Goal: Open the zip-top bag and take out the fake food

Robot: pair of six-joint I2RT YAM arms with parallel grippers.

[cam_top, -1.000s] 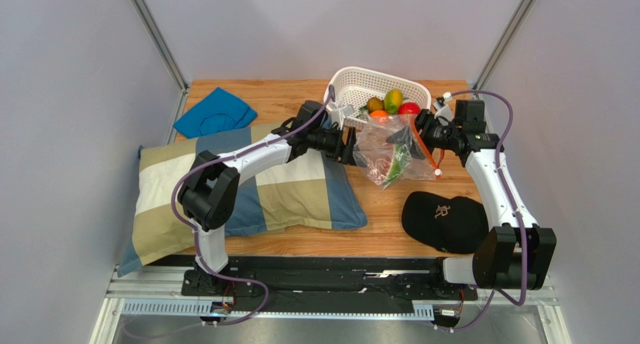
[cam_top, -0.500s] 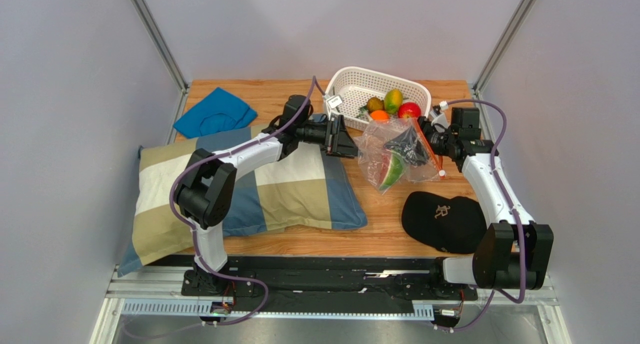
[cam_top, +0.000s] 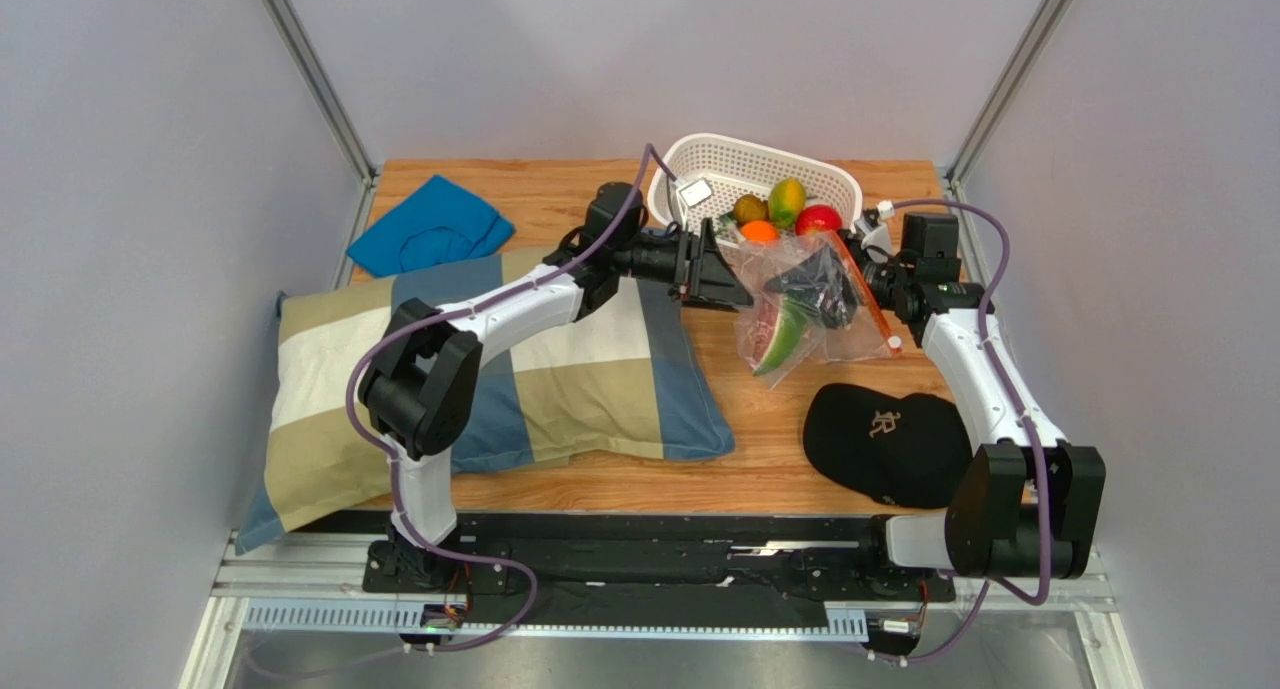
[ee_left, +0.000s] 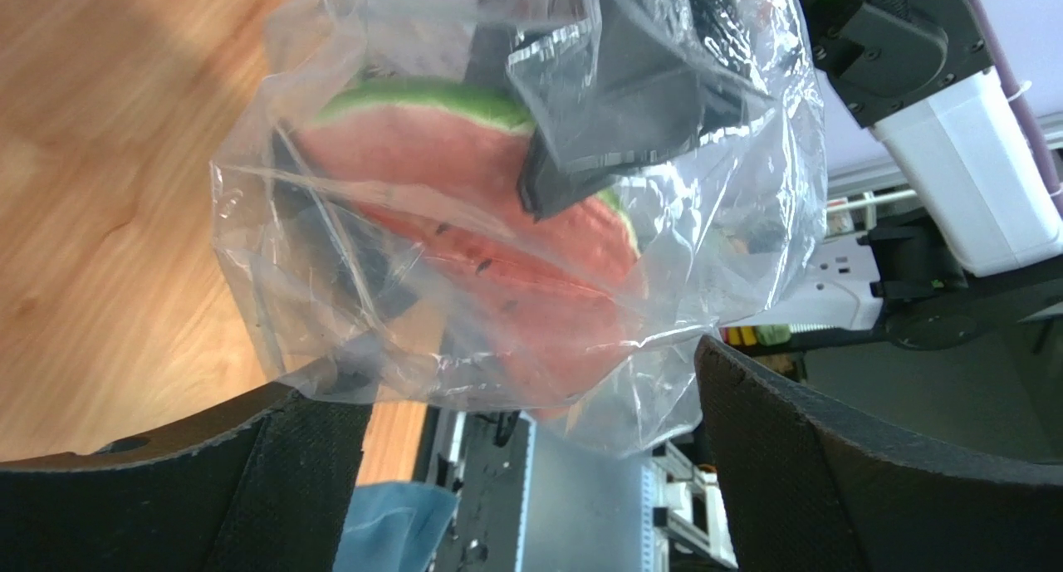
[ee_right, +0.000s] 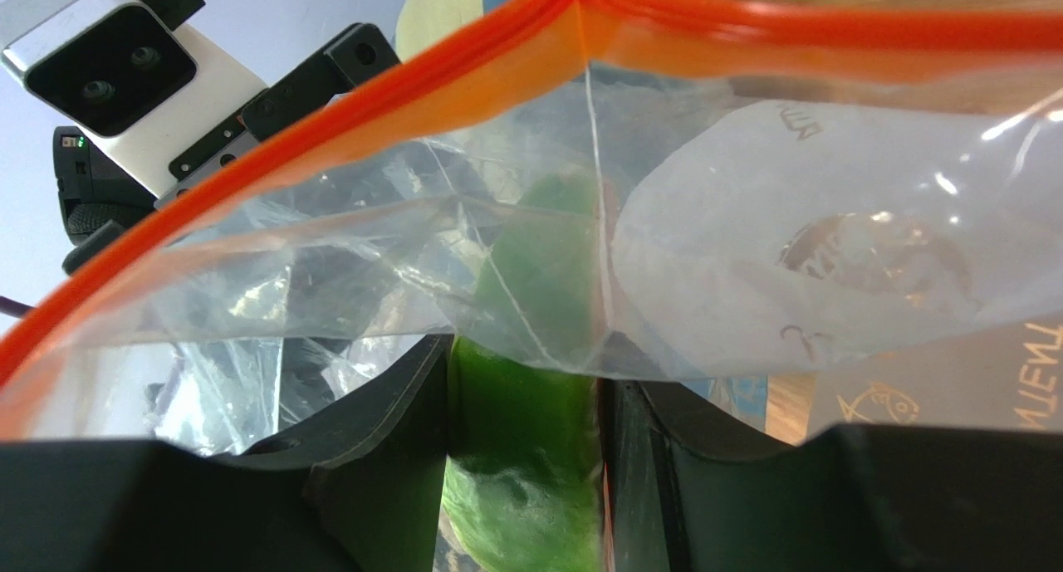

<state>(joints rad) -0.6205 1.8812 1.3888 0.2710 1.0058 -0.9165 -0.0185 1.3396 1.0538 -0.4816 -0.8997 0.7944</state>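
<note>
Centre right of frame: the zip-top bag [cam_top: 793,277], a fake watermelon slice [cam_top: 777,338] inside, hangs around the right gripper [cam_top: 839,281], which reaches in through the orange-edged mouth and grips the slice, with the left gripper [cam_top: 736,284] spread wide at its left side and the white basket [cam_top: 706,164] of toy fruit [cam_top: 784,209] just above.

Clear, crinkly, glossy plastic on the zip-top bag [cam_top: 804,277], with a smooth orange strip [ee_right: 374,99] along the mouth. Inside, matt-looking fake food [ee_left: 499,261], a watermelon slice. Smooth grained wood for the tabletop [cam_top: 774,449]. White perforated plastic basket [cam_top: 721,158], soft cloth pillow [cam_top: 496,374], matt black cloth cap [cam_top: 887,442].
</note>
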